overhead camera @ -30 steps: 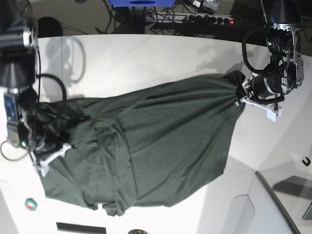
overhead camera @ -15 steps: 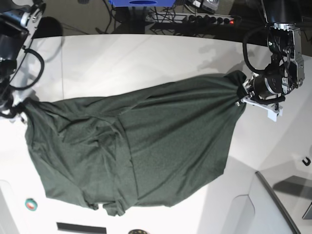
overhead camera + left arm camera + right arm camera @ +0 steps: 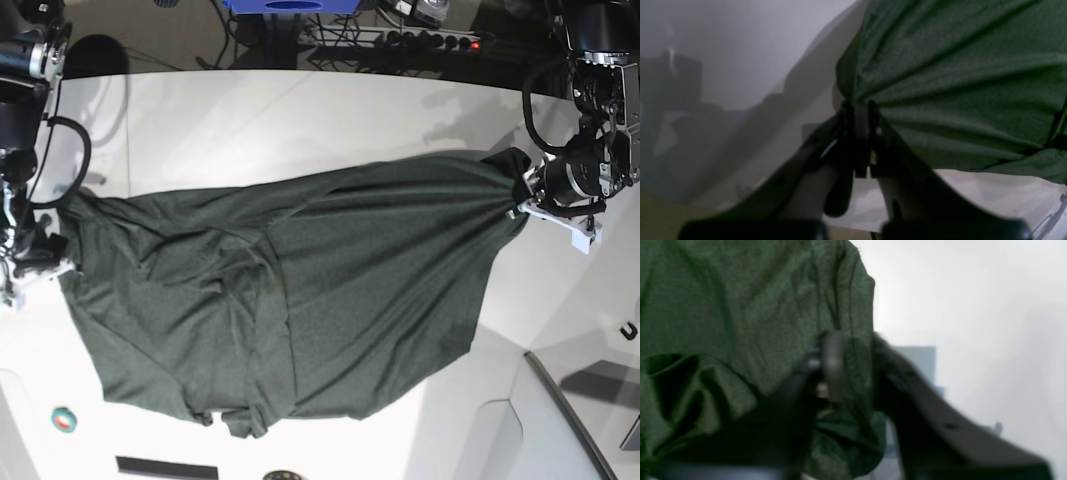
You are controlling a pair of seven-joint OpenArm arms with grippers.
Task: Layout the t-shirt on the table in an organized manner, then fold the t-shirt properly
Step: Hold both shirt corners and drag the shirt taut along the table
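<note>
Between the two grippers, the t-shirt (image 3: 290, 300) stretches lengthwise; left gripper (image 3: 527, 203) pinches one end and right gripper (image 3: 55, 258) is closing on the opposite end.

Dark green t-shirt (image 3: 300, 300) spread wrinkled across white table (image 3: 300, 120), one end bunched & pulled taut.

plain dark forest-green t-shirt (image 3: 300, 300), smooth white table (image 3: 300, 120), black hands
</note>
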